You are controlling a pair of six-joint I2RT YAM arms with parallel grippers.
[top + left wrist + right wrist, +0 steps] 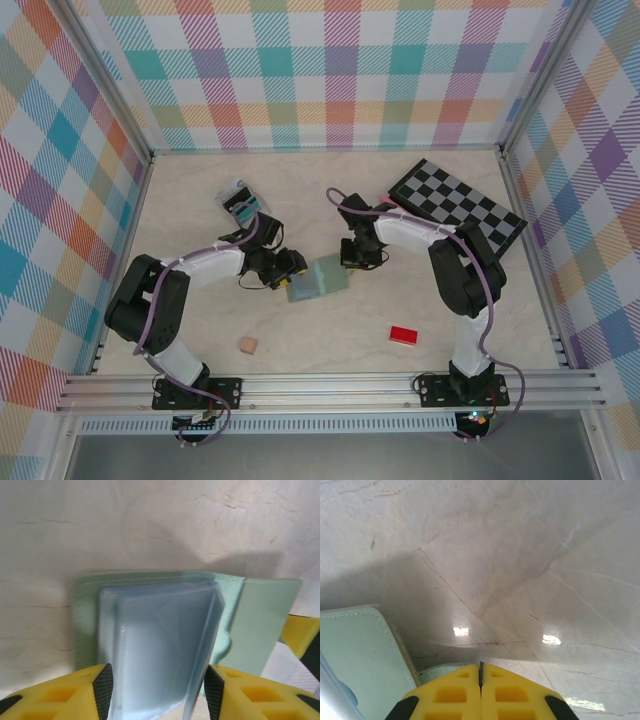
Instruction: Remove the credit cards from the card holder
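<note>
Marbled tabletop (300,190) bears my pale-green card holder (260,625), its clear sleeves (160,630) between the yellow fingers of my left pincer (158,692), grip uncertain; my right pincer (481,672) is pressed together.

Frosted plastic sleeves (160,640) of the card holder (260,625) run off the near edge of the left wrist view, between the pads (103,690) of the left pincer (158,692). The haze hides what, if anything, they hold, and whether the pads press the plastic cannot be told. In the right wrist view the holder is cut by the left edge, and a pale green strip (445,671) vanishes beneath the closed right pincer (481,675). From above, a small packet (238,200) at far left is too small to identify.
</note>
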